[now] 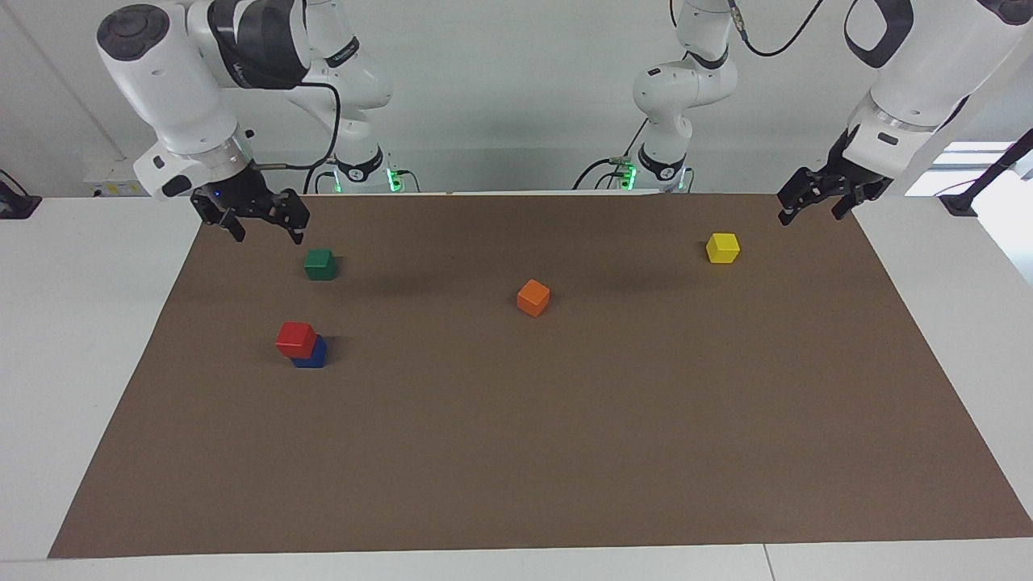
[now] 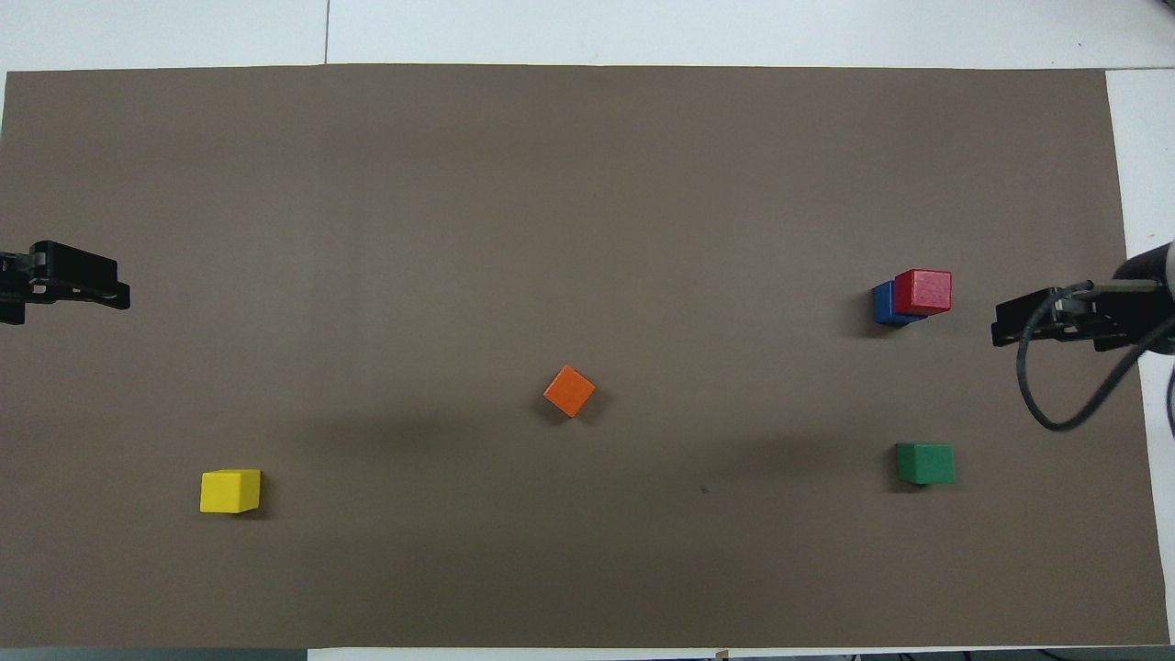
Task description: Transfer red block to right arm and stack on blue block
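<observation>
The small bright red cube (image 1: pixel 295 339) sits on top of the small deep blue cube (image 1: pixel 313 355), shifted a little off square so that one side of the blue cube (image 2: pixel 883 304) shows beside the red cube (image 2: pixel 923 291) from above. The pair stands on the brown mat (image 1: pixel 565 420) that covers the white tabletop (image 1: pixel 89 323), toward the right arm's end.

The right arm (image 1: pixel 177 73) — white, jointed, with a small blue light at the base of its black gripper — holds the right gripper (image 1: pixel 257 226) in the air over the mat's edge at its own end, clear of the stack; its jaws stand apart and hold nothing. In the overhead view the right gripper (image 2: pixel 1056 323) shows beside the stack, apart from it.

A small dark green cube (image 1: pixel 320 264) lies nearer to the robots than the stack. A small orange cube (image 1: pixel 533 298) rests near the middle of the mat, turned at an angle, and a small yellow cube (image 1: pixel 722 248) lies toward the left arm's end.

The left gripper (image 1: pixel 815 202) waits raised over the middle of the mat's edge at its own end — jaws apart, empty.
</observation>
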Tool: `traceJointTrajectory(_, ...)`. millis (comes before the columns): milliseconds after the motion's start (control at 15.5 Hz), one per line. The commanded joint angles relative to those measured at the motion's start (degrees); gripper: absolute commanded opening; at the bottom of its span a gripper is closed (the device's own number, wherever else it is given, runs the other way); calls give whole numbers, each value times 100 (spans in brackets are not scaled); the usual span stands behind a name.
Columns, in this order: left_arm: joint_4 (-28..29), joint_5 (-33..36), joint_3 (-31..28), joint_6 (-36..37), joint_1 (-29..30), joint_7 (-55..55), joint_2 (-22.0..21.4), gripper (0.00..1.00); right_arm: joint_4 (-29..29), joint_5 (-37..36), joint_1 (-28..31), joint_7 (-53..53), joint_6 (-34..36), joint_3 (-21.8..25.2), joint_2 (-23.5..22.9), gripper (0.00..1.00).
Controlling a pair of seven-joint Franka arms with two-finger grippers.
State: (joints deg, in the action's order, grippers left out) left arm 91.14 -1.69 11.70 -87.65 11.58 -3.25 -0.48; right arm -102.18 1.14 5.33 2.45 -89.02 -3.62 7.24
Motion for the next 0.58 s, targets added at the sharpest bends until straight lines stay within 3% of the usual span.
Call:
traceJointTrajectory(0, 159, -77, -45, 3, 2, 96, -145, 100, 75, 114, 91, -280, 174, 81, 199, 100)
traceJointTrajectory(517, 159, -77, -45, 29, 2, 96, -154, 100, 577, 26, 29, -351, 280, 72, -328, 100)
